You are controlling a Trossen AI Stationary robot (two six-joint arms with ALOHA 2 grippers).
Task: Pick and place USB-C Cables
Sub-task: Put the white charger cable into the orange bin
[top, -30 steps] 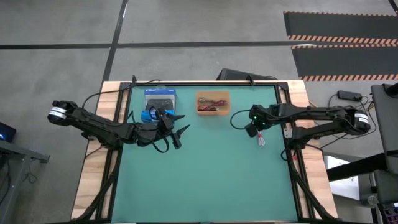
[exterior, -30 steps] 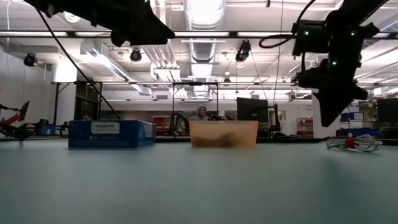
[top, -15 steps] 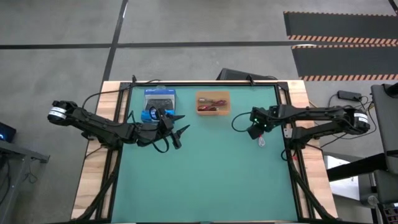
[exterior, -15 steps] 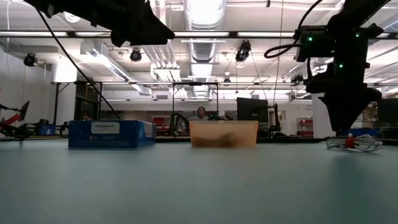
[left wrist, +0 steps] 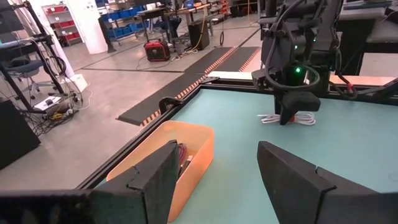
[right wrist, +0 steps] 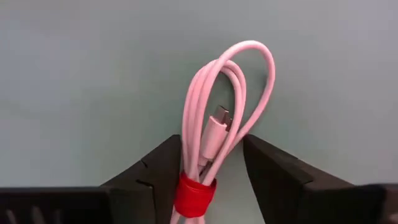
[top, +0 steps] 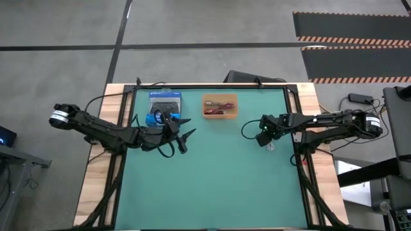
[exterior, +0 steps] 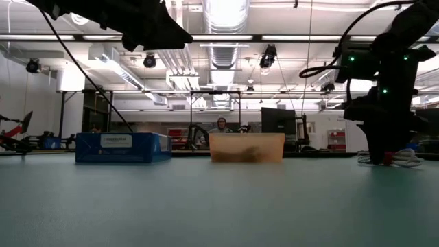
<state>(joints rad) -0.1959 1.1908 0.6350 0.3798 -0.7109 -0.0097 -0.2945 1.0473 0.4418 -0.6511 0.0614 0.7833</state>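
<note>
At table's right side, my right gripper (right wrist: pixel 208 163) down over pink-white cable bundle (right wrist: pixel 221 118) lying on green mat (top: pixel 212 173), fingers spread either side, not clamped. Left gripper (top: pixel 185 129) open, waiting near blue box (top: pixel 165 101).

Two dark jointed arms; black wires looping along each; pale bands at their bases; green lights on the right wrist; blocky matte-black fingers (right wrist: pixel 277 180).
</note>
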